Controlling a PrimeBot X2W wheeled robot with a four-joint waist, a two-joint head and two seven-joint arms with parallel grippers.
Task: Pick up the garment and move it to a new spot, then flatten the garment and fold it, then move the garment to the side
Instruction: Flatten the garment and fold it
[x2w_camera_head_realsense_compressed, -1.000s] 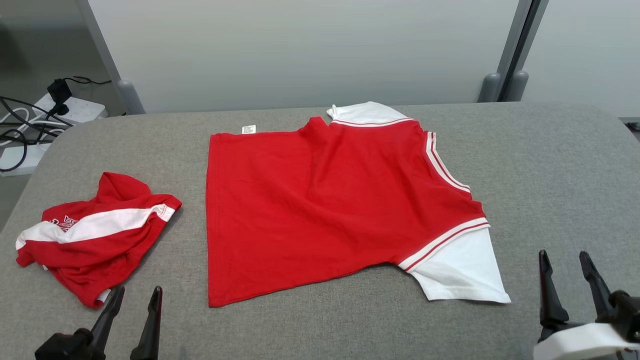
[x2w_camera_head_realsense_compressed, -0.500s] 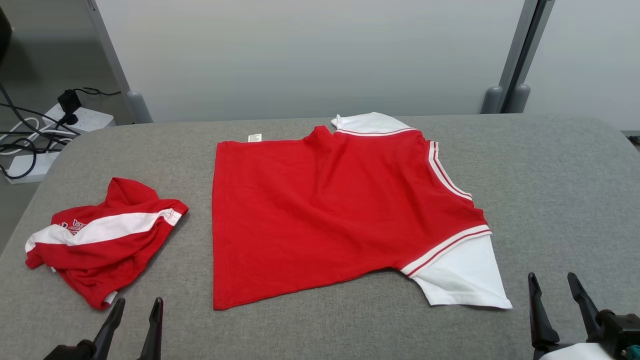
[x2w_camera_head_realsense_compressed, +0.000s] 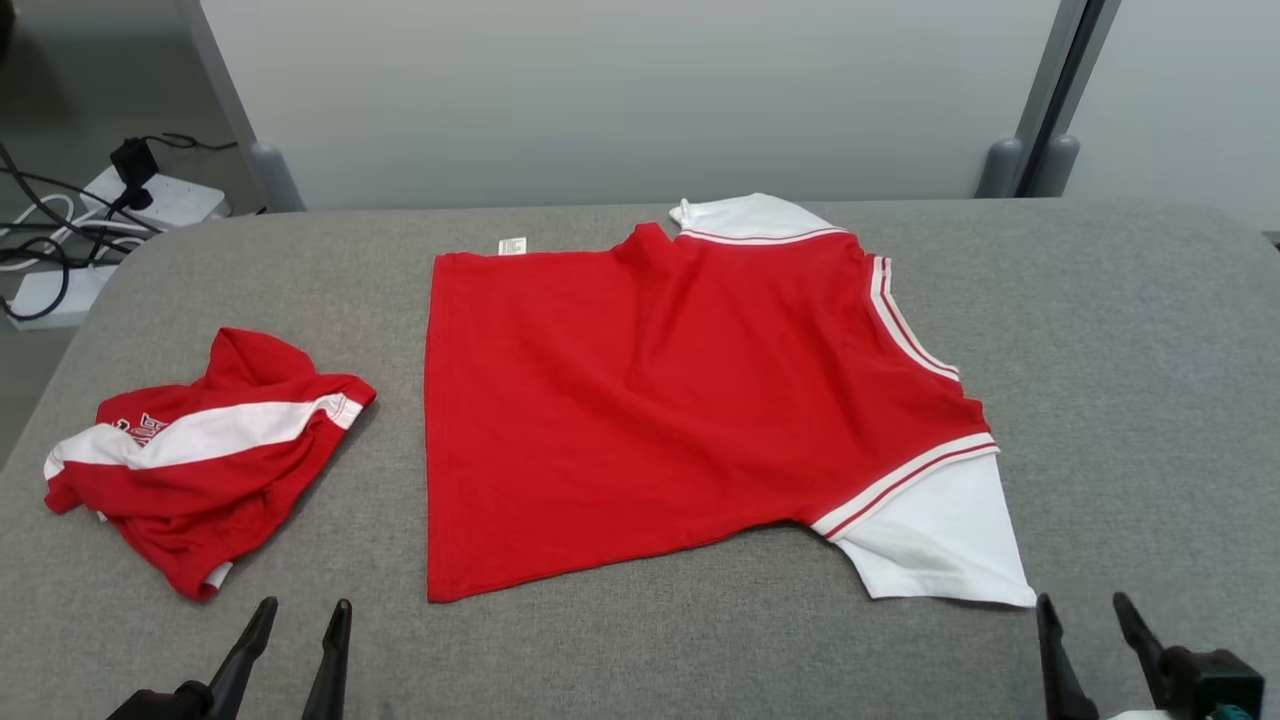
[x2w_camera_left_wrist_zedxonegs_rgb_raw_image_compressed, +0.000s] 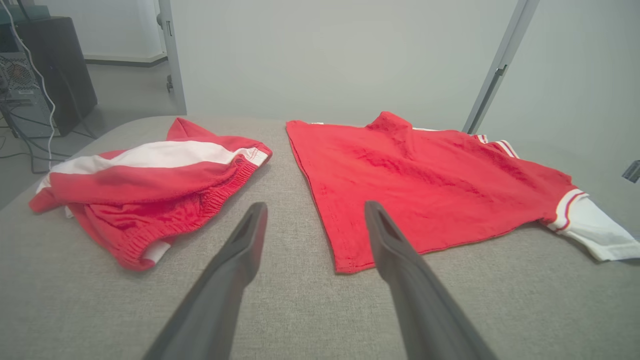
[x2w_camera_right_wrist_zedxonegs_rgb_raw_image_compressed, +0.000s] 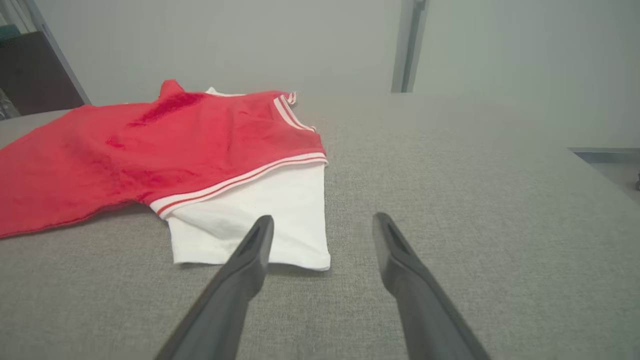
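Head view: a red shirt (x2w_camera_head_realsense_compressed: 650, 400) lies spread across the middle of the grey table (x2w_camera_head_realsense_compressed: 1120, 330), hem to the left and white sleeves to the right. Crumpled red shorts (x2w_camera_head_realsense_compressed: 200, 460) sit just beside it on the left. The left gripper (x2w_camera_head_realsense_compressed: 305, 605) and right gripper (x2w_camera_head_realsense_compressed: 1082, 600) hover at the near edge, jaws spread and empty. A raised ridge (x2w_camera_head_realsense_compressed: 645, 245) shows on the far edge, possibly bunched cloth, though the angle makes that hard to tell.

Left wrist view: the parted fingers point between the shorts and the shirt's near hem corner (x2w_camera_left_wrist_zedxonegs_rgb_raw_image_compressed: 345, 267).

Right wrist view: the spread fingers aim at the near sleeve (x2w_camera_right_wrist_zedxonegs_rgb_raw_image_compressed: 260, 220), whose outer edge lies just beyond the tips.

Flattening looks like the step in hand. It would go best with low pinches at the hem corner and at the sleeve. Both layers should be caught, then drawn evenly apart, left and right, keeping clear of the shorts.
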